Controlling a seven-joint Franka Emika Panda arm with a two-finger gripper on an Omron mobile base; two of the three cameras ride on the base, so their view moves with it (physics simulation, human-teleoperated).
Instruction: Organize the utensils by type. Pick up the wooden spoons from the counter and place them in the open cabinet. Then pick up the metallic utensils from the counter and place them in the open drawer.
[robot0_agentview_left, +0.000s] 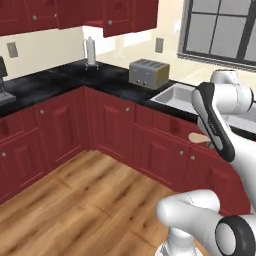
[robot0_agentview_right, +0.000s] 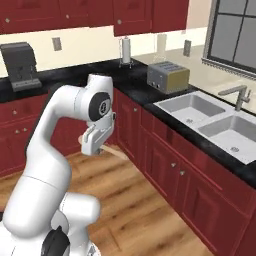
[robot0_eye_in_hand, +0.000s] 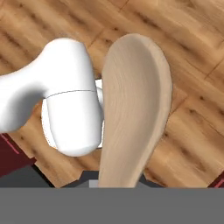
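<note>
Currently the gripper (robot0_agentview_right: 94, 145) is clenched on the wooden spoon (robot0_eye_in_hand: 131, 109); in the hand view the bowl stands out past the fingertips with the wood floor (robot0_eye_in_hand: 192, 43) behind it. From the right base view the hand points down, at about counter height, with the spoon (robot0_agentview_right: 116, 151) sticking out sideways towards the red floor cabinets (robot0_agentview_right: 165, 170). From the left base view the tan tip (robot0_agentview_left: 199, 138) shows just beside the forearm, in front of the cabinet fronts below the sink (robot0_agentview_left: 175, 95).

Judgement: the step in hand is the carry to the open cabinet. The wall cabinets (robot0_agentview_left: 120, 17) hang high above the counter (robot0_agentview_left: 75, 77), and I cannot tell from these views which of them stands open. Settle that before you commit the arm.

Advice for the carry:
- Keep the grip closed. The hold seems to be on the handle, so the long end may swing.
- Raise the hand well clear of the counter edge before you move in, since the spoon projects sideways.
- Give the toaster (robot0_agentview_left: 148, 73) and the paper towel holder (robot0_agentview_left: 90, 52) room.
- Bring the spoon level with the shelf and release only once it rests there.

Risk: a knock against a door could twist the spoon in the fingers.
</note>
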